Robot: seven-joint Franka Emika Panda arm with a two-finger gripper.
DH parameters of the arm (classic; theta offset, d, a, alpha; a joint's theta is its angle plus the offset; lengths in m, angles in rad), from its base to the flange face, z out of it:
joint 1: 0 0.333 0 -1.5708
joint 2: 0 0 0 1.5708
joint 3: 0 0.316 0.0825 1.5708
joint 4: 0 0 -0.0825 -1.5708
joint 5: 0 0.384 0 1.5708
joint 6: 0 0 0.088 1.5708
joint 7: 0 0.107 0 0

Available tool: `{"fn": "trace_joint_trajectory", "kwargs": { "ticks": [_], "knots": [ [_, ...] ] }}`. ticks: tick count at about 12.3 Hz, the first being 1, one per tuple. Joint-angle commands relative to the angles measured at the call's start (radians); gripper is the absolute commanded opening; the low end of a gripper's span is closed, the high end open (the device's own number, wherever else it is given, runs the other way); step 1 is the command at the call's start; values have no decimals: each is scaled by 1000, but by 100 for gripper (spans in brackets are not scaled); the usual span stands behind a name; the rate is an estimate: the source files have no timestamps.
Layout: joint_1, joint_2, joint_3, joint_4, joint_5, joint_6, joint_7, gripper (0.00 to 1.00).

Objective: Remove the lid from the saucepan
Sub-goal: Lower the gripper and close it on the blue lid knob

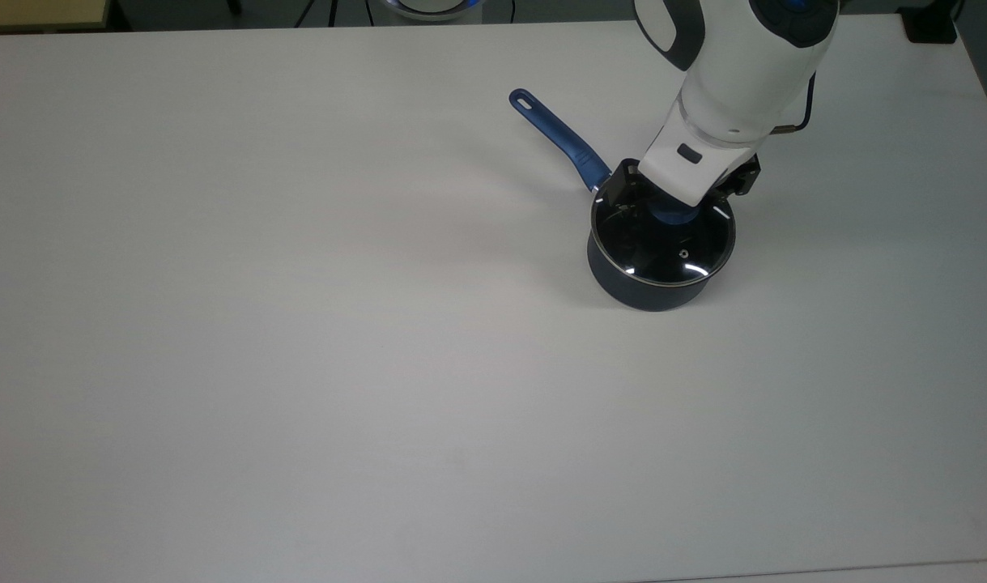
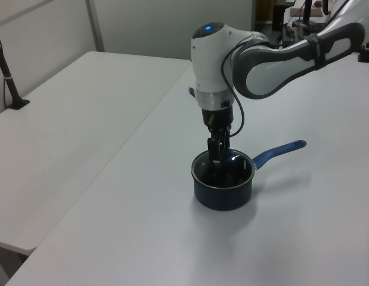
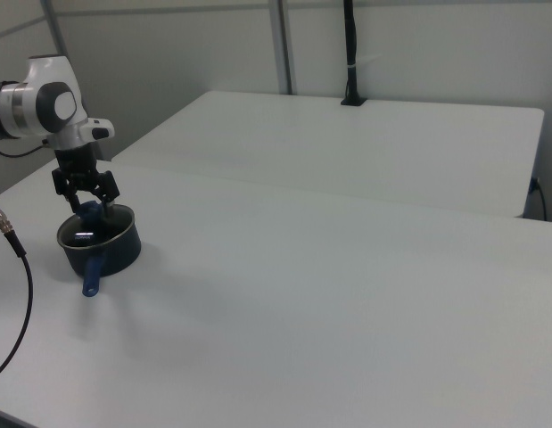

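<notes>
While the knob (image 1: pixel 670 214) is half covered by the arm (image 1: pixel 728 89) in the top view, the right view shows the gripper (image 3: pixel 86 207) spread open, one finger on each side of the knob, nothing yet clamped. One pan (image 1: pixel 651 287) and one lid (image 1: pixel 663 247) are counted, the lid seated on the pan, on the table (image 1: pixel 299 324) at the top view's right. Its handle (image 1: pixel 556 136) is seen whole in the top view but foreshortened in the right view. Contact between fingers and knob cannot be made out.
</notes>
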Motion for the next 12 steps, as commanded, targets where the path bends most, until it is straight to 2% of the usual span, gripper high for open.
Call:
{"fn": "trace_joint_trajectory", "kwargs": {
  "ticks": [1, 4, 6, 7, 10, 12],
  "knots": [
    [24, 5, -13, 9, -19, 35, 20, 97],
    [29, 5, -13, 9, -19, 33, 20, 88],
    [29, 3, -13, 9, -17, 30, 22, 65],
    [29, 3, -13, 9, -16, 29, 22, 64],
    [29, 1, -13, 9, -14, 24, 22, 50],
    [29, -6, -13, 9, -14, 21, 19, 49]
  ]
}}
